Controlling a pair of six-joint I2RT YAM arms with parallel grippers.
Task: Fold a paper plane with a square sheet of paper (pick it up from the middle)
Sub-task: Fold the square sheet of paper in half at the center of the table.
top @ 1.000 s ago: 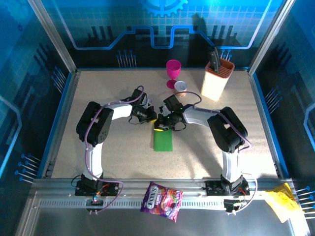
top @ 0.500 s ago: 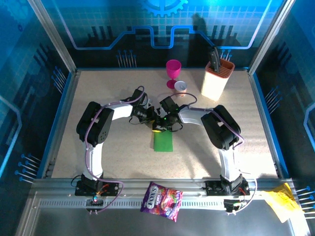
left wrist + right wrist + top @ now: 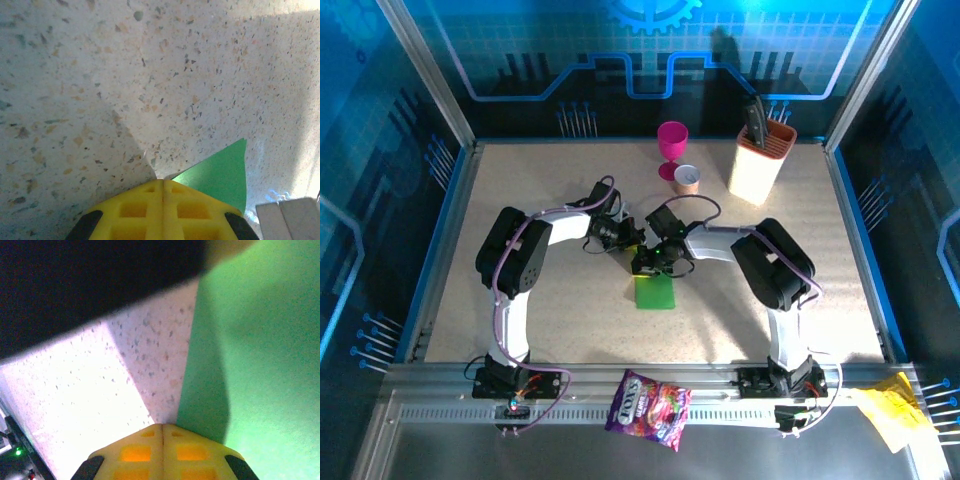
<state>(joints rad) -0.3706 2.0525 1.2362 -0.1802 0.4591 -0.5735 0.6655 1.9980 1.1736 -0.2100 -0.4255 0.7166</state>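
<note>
The square sheet of paper [image 3: 655,293] lies mid-table as a bright green folded piece, its far end under the two grippers. My left gripper [image 3: 633,244] is shut at that far end. In its wrist view the yellow fingertips [image 3: 162,183] are closed tip-down on the table, with a pointed green corner [image 3: 222,172] sticking out from beneath the right one. My right gripper [image 3: 642,268] is shut and rests low on the paper's far left part. In its own view the closed tip [image 3: 163,426] sits right at the paper's left edge [image 3: 260,365].
A pink goblet [image 3: 672,143], a small cup [image 3: 688,179] and a beige knife block [image 3: 760,160] stand at the back. A purple snack bag [image 3: 648,397] and crumpled yellow paper [image 3: 888,408] lie on the front rail. The left arm looms dark [image 3: 100,280] over the right wrist.
My right gripper has slid nearer and leftwards over the paper's far end, covering more of the green. The left gripper has stayed in place.
</note>
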